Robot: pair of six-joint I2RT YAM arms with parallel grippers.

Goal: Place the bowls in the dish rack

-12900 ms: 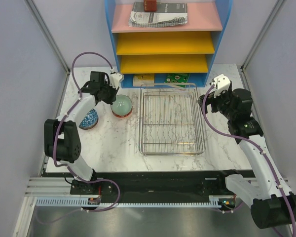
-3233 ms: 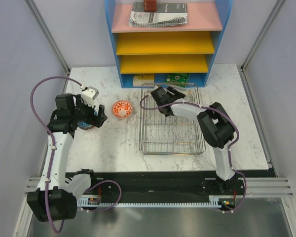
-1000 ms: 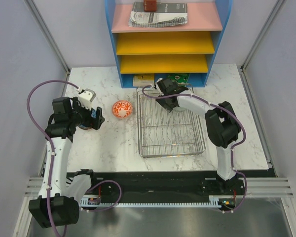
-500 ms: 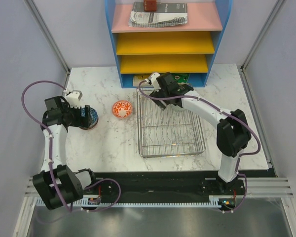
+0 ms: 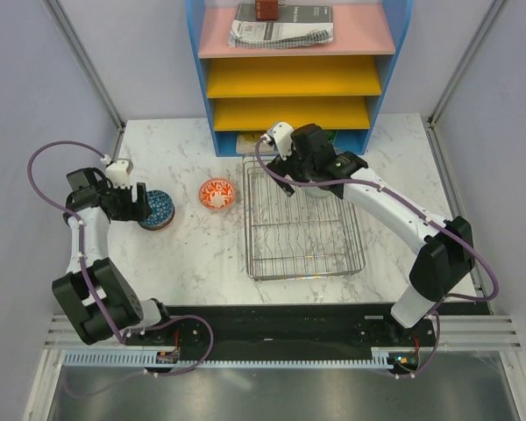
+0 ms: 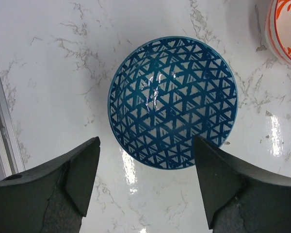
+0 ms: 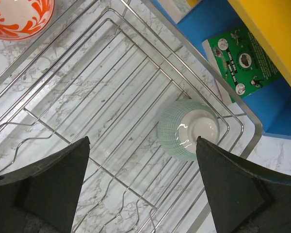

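Evidently the chief risk lies with the left gripper [image 6: 144, 158], whose jaws are spread wide to either side of the blue patterned bowl [image 6: 173, 102], with nothing held. Only the near part of the bowl is framed by the fingers [image 6: 82, 170]. If they were closed from this position, the glazed wall could be pinched off-centre and the bowl squeezed out across the marble table [image 5: 193, 254]. It might then be driven into the red-orange patterned bowl [image 5: 216, 192], which stands near it but apart, and ceramic could be chipped. Whether the right-hand finger is touching the rim cannot be told from the wrist view.

A second hazard is judged at the dish rack [image 5: 305, 274]. The right gripper [image 7: 143, 145] is held above its far end, jaws wide and empty. A careless descent could knock the pale green bowl [image 7: 188, 128] lying in the far corner of the rack, just beside the blue-framed shelf unit [image 5: 379, 132], or a finger could be snagged in the wires.

The blue bowl is seen upright on the table, well left of the rack, with a lattice of blue triangles on white inside and bright glare on the glaze. The red-orange one is upright, with white swirls inside. The green one is finely cross-hatched and seems to be turned foot-up. Only these three bowls are in view.
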